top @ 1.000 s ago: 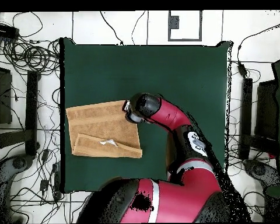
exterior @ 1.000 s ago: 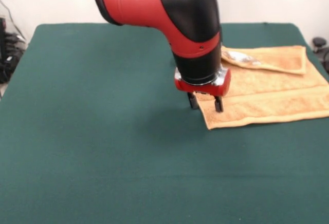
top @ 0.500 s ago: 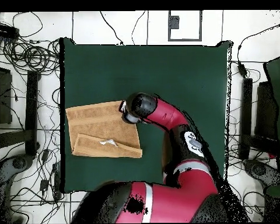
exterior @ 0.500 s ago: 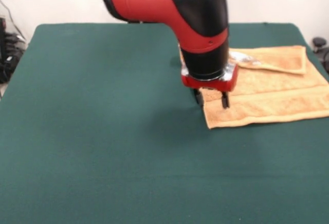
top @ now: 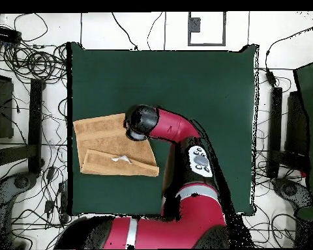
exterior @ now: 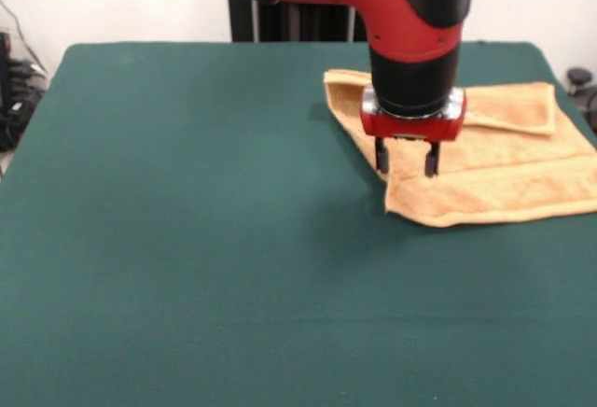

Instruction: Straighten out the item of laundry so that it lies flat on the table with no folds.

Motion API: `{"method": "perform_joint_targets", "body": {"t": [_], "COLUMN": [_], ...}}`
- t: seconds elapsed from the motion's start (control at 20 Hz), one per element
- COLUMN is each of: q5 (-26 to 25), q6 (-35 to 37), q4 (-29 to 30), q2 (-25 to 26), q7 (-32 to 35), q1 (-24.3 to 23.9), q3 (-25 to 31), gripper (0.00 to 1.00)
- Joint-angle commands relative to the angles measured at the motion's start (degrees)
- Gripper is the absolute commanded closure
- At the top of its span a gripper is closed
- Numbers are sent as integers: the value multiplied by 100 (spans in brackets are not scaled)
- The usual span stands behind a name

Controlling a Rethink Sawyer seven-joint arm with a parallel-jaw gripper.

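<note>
- Shifted further over the towel [exterior: 494, 178] since the earlier frames, the end effector [exterior: 406, 158] still hangs near the cloth's edge, and the arm's upper bulk has swung aside in the front view.
- Its two dark fingers [exterior: 381, 156] point straight down, spread a moderate way apart with nothing between them; whether the tips touch the terry cloth cannot be told.
- In the overhead view the wrist hides the end effector [top: 135, 130], which sits over the towel's [top: 107, 133] corner nearest the tabletop's middle.
- The tan-orange towel lies at one side of the green tabletop [exterior: 187, 239], reaching its edge.
- One strip along the towel's side nearest the robot is folded over on itself, with a small silvery object [top: 121, 158] lying on the fold.
- In the front view the towel's near corner [exterior: 396, 206] looks slightly rounded and rumpled.
</note>
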Motion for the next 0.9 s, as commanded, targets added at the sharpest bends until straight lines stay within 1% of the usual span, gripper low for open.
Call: {"method": "perform_joint_targets", "body": {"t": [0.05, 0.15, 0.25, 0.5, 0.6, 0.9], "q5": [-986, -1256, -1416, -1760, -1854, -2001], "q6": [-1259, -1347, -1364, -1465, -1458, -1367], "q4": [-281, -276, -283, -542, -671, -1107], "q2": [568, 514, 499, 702, 786, 1132], "q7": [139, 146, 227, 327, 390, 405], "q1": [309, 327, 340, 283, 345, 422], "q3": [-111, -170, -217, -292, -384, -395], "gripper": [0, 0, 0, 0, 0, 0]}}
